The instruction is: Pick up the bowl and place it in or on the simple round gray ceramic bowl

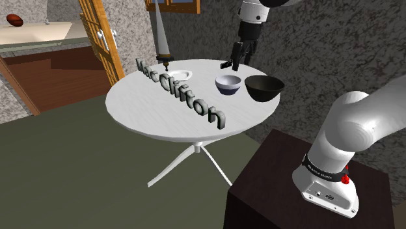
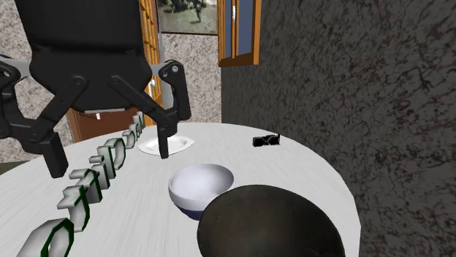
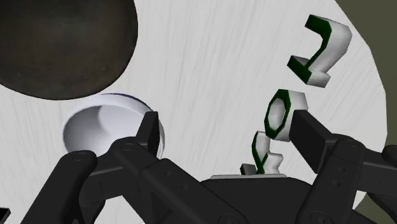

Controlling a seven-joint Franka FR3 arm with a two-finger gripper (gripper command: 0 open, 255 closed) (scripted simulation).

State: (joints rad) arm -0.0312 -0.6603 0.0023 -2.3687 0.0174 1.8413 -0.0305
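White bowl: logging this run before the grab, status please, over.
Gripper open, empty, above the table. White bowl upright, beside dark bowl, not held. Row of letters off to one side, not blocking.

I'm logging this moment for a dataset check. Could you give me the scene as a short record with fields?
pincer: open, empty, above the table, close to the white bowl
white bowl: upright on the table, not held
dark bowl: upright, empty, beside the white bowl
other items: row of block letters, small white dish, small black object
task state: bowl not yet picked up
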